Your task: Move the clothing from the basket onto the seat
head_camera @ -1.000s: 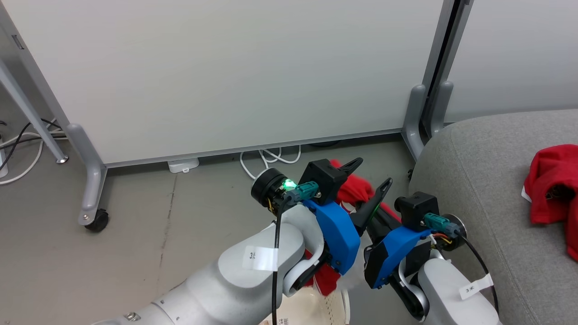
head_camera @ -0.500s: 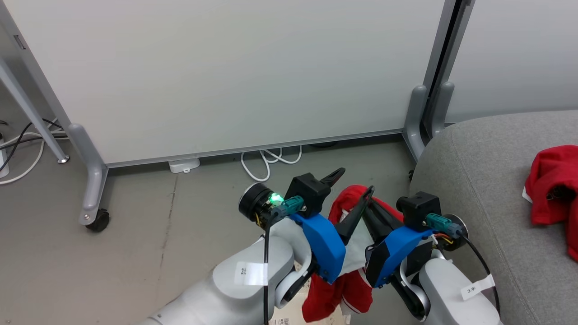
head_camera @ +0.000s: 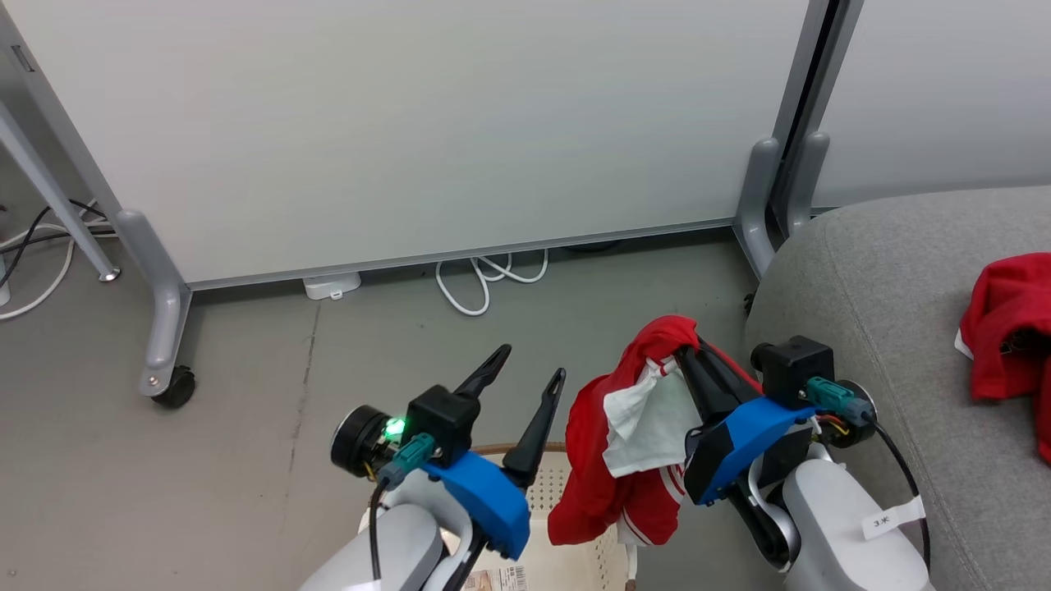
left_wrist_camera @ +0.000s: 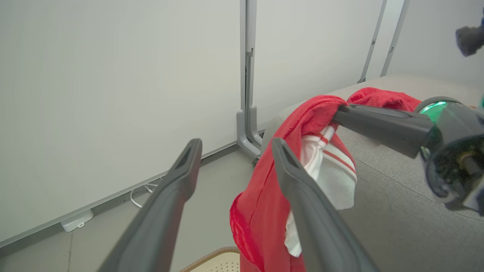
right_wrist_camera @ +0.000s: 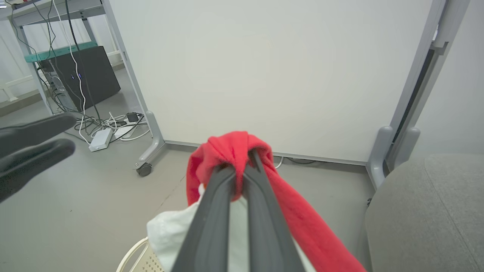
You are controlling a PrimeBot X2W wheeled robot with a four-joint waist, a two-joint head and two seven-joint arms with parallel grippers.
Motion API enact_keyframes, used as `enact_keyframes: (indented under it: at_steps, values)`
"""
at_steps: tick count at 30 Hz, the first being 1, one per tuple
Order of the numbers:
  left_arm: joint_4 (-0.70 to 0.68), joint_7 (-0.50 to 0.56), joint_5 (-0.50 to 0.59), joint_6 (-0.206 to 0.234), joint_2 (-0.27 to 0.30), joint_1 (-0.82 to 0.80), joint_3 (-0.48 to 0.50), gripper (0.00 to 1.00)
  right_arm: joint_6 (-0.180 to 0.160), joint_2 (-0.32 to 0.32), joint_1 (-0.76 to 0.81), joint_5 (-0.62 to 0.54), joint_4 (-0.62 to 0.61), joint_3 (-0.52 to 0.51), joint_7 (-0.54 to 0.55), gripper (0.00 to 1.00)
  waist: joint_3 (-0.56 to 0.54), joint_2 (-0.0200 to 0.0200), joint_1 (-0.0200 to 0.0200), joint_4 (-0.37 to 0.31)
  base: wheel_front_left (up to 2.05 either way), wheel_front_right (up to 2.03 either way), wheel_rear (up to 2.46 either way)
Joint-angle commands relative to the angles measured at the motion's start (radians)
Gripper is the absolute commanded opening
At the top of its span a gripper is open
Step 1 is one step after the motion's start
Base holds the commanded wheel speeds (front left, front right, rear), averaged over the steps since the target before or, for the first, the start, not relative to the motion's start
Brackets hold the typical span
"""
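Head view: my left gripper (head_camera: 530, 364) has let go, spread empty over the basket (head_camera: 585, 565); my right gripper (head_camera: 686, 350) alone pinches the red garment (head_camera: 593, 447) hanging above the basket, ready for the seat (head_camera: 887, 328) beside it.

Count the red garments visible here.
2. One garment hangs pinched in the right gripper over the basket; another garment lies on the seat. The basket may hide more.

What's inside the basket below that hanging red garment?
The part of the basket that shows is pale perforated wall, with no clothing lying on it. The rest is covered by the garment hanging from the right gripper and by the left arm.
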Motion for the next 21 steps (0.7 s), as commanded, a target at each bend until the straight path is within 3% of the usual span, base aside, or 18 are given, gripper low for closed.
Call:
enact_keyframes:
  at_steps: [1,11,21]
  values:
    - [-0.020,-0.004,0.033,-0.011,0.016,0.042,0.041,1.00,0.000,-0.001,0.010,-0.004,-0.010,-0.009,0.000,0.00,0.002,-0.0001,0.0000,-0.002,0.00,0.00,0.00]
    - [-0.117,-0.004,0.190,-0.078,0.035,0.232,0.265,1.00,0.000,-0.001,0.034,-0.024,-0.041,-0.054,0.011,0.00,0.005,-0.0001,0.0000,0.003,0.00,0.00,0.00]
    - [-0.111,-0.005,0.284,-0.130,-0.007,0.299,0.371,1.00,0.000,-0.001,0.055,-0.032,-0.075,-0.075,0.027,0.00,0.001,-0.0001,0.0000,-0.011,0.00,0.00,0.00]
